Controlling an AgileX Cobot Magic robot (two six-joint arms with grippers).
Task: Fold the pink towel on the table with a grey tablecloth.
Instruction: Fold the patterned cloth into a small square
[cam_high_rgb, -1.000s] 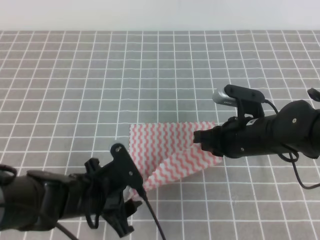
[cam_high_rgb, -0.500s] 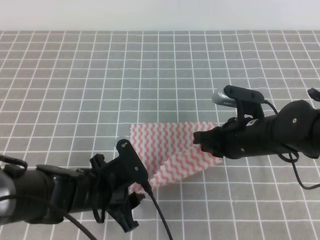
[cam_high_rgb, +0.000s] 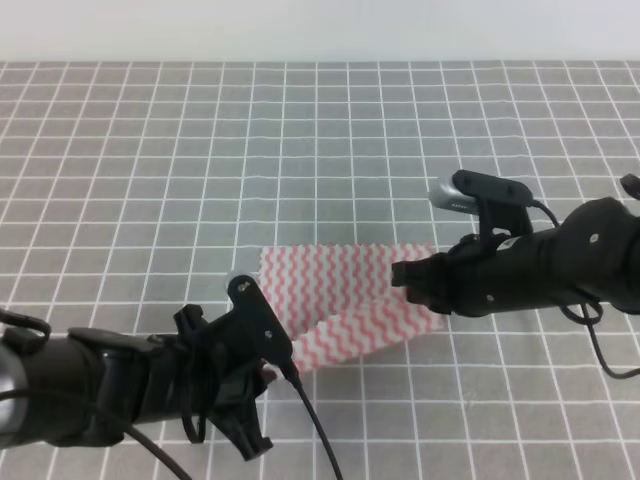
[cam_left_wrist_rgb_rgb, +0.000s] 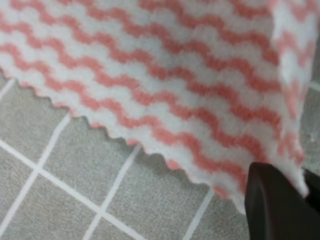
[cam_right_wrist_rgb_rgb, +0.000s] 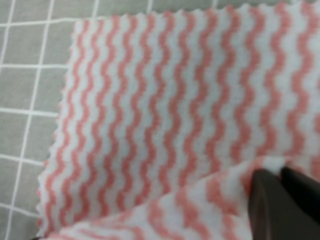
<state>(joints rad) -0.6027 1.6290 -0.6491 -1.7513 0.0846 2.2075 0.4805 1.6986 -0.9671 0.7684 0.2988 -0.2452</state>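
The pink towel (cam_high_rgb: 335, 300) is pinched at its two near corners, one in each claw. In the left wrist view a dark finger of the left claw (cam_left_wrist_rgb_rgb: 280, 200) sits at the bottom right with the jagged corner of the cloth tucked against it, so this claw reads as clamped on the towel; the cloth runs up and away from it, lifted off the table (cam_left_wrist_rgb_rgb: 60, 170), whose grey grid shows beneath the zigzag edge. In the right wrist view the right claw (cam_right_wrist_rgb_rgb: 282, 192) has its dark fingertips together on a folded-up corner, also clamped on the towel, and the flat layer of stripes spreads ahead of it and to its left.

From the high view, the left claw (cam_high_rgb: 262, 368) holds its corner at the near left and the right claw (cam_high_rgb: 405, 280) holds the other at the right, a little farther from the camera. The raised near strip slopes between them, and the rest of the towel lies flat on the table beyond both claws, its far edge running across from left to right.

The relation that matters is that the free far edge lies ahead of both claws, across the cloth. I judge the fold about half made: both corners should travel forward together to that edge. The right claw is nearer it; the left has farther to go.
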